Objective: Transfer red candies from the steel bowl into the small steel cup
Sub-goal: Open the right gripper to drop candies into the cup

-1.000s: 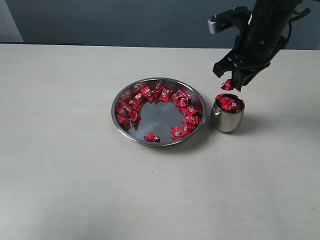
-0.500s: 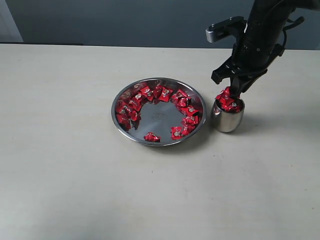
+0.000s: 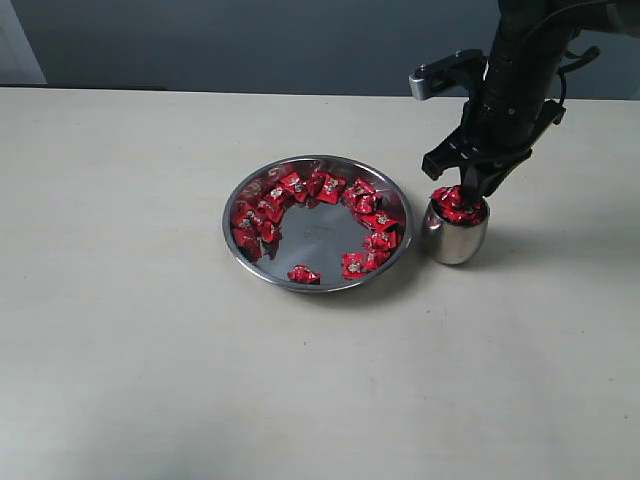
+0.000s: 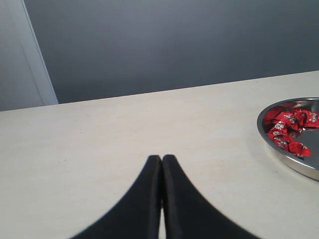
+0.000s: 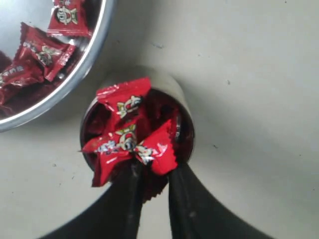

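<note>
The steel bowl (image 3: 318,237) sits mid-table with several red candies (image 3: 300,186) ringed along its wall. Right of it stands the small steel cup (image 3: 455,241), heaped with red candies to the brim. My right gripper (image 3: 468,190) points down onto the cup's mouth. In the right wrist view, my right gripper (image 5: 154,169) is shut on a red candy (image 5: 162,149) that touches the heap in the cup (image 5: 182,99). My left gripper (image 4: 162,158) is shut and empty, well above bare table left of the bowl (image 4: 294,164); the exterior view does not show it.
The pale tabletop (image 3: 150,350) spreads wide to the left and front of the bowl. A dark wall (image 3: 250,40) runs behind the table's far edge. The bowl's rim (image 5: 94,40) lies close beside the cup.
My right gripper has come down with the red candy, from a little above the cup to its mouth. The bowl and cup have not moved.
</note>
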`<state>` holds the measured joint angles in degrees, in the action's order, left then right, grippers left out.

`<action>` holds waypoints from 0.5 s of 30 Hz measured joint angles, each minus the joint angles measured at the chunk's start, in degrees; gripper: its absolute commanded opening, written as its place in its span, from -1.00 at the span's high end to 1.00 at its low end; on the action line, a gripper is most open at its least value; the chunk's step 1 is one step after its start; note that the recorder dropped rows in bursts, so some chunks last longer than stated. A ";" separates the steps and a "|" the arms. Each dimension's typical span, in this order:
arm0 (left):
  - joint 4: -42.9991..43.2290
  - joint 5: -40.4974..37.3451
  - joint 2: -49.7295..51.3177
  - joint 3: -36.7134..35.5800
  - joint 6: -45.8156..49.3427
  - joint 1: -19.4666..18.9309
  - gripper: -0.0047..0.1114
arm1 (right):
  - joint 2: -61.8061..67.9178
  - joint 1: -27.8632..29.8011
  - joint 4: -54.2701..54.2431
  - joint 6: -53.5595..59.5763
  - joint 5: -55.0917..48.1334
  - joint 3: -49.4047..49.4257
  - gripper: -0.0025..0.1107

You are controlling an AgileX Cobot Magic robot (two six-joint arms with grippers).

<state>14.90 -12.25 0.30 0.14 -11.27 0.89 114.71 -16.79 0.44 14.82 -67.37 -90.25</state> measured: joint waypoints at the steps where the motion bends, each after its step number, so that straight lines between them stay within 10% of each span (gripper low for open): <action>1: 0.00 0.00 0.00 0.00 0.00 0.00 0.91 | 0.00 0.00 0.00 0.00 0.11 0.00 0.97; 15: 0.00 0.00 0.00 0.00 0.00 0.00 0.91 | 0.00 0.00 1.26 0.00 0.86 0.00 0.50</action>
<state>14.90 -12.25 0.30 0.14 -11.27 0.89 114.71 -16.79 1.70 14.82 -66.51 -90.25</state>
